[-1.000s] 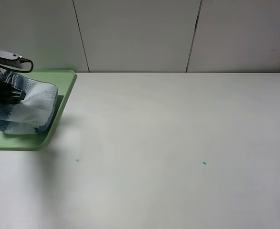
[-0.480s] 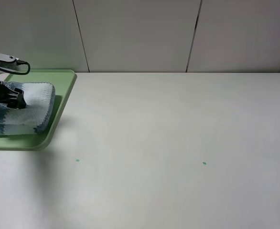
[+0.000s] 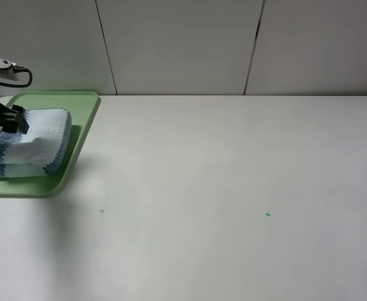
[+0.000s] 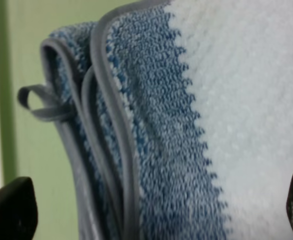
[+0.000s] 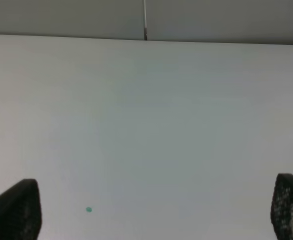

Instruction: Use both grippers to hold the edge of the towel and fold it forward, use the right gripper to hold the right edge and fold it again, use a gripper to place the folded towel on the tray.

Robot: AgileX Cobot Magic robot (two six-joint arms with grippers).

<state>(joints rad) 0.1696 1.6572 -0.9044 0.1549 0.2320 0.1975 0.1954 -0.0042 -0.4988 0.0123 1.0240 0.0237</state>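
The folded blue-and-white striped towel (image 3: 30, 144) lies flat on the light-green tray (image 3: 83, 135) at the far left of the table. My left gripper (image 3: 9, 118) hovers just over the towel's back left corner, open and holding nothing. Up close in the left wrist view, the towel (image 4: 226, 115) shows its stacked grey edge (image 4: 129, 150) and corner loop (image 4: 39, 102); the left gripper (image 4: 154, 220) has its fingertips (image 4: 9, 210) spread wide on either side. The right gripper (image 5: 151, 215) is out of the exterior view. It stands open over bare table.
The white table (image 3: 233, 188) runs from the tray to the right, with two small green dots (image 3: 268, 214) on it. One dot (image 5: 88, 209) shows under the right gripper. A panelled wall (image 3: 183, 44) closes the back.
My left gripper has opened and let go of the towel, then drawn up and back to the left. The towel has dropped from a raised bunch to lie flat on the tray.
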